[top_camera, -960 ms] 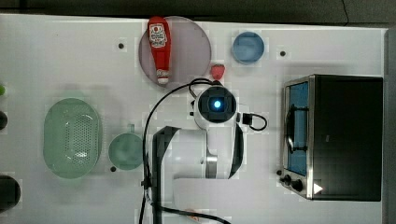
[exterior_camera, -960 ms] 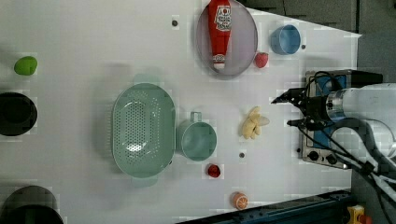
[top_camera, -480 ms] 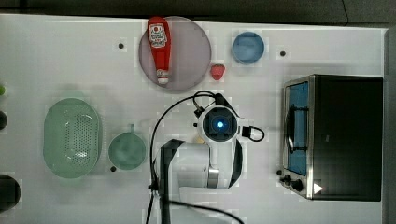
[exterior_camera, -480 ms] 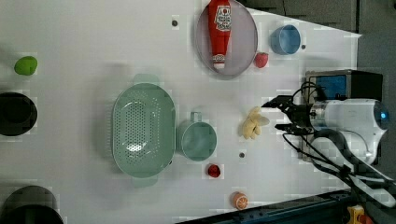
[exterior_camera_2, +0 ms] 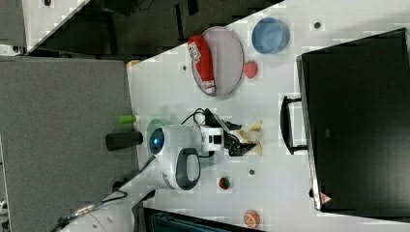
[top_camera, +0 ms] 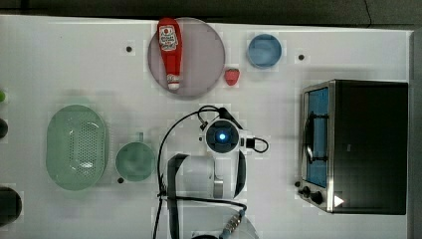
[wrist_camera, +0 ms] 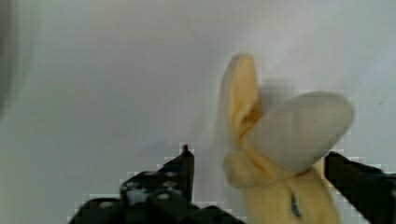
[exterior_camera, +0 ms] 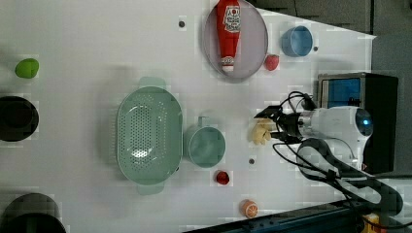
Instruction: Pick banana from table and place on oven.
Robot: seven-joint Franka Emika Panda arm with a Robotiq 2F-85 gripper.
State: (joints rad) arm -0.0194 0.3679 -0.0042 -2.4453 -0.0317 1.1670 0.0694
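A peeled yellow banana [exterior_camera: 259, 132] lies on the white table [top_camera: 59, 59], left of the oven [exterior_camera: 354, 92] in the left view. My gripper [exterior_camera: 271, 127] is down at the banana, open, with one black finger on each side. In the wrist view the banana [wrist_camera: 280, 154] sits between the fingers [wrist_camera: 180, 170], with a clear gap on one side. The right view has the banana [exterior_camera_2: 253, 135] just past the gripper [exterior_camera_2: 241, 138]. From above, my wrist [top_camera: 222, 136] covers the banana. The black oven [top_camera: 368, 144] stands at the top view's right with its door shut.
A ketchup bottle [top_camera: 169, 50] lies on a grey plate [top_camera: 201, 57], with a strawberry [top_camera: 231, 76] and a blue bowl [top_camera: 264, 50] beside it. A green colander [top_camera: 77, 147] and green cup [top_camera: 135, 161] stand at the top view's left. Small round fruits [exterior_camera: 222, 177] lie near the table's edge.
The arm has moved toward the left view's left and come down over the banana, so the fingers now stand on either side of it. The banana has not moved.
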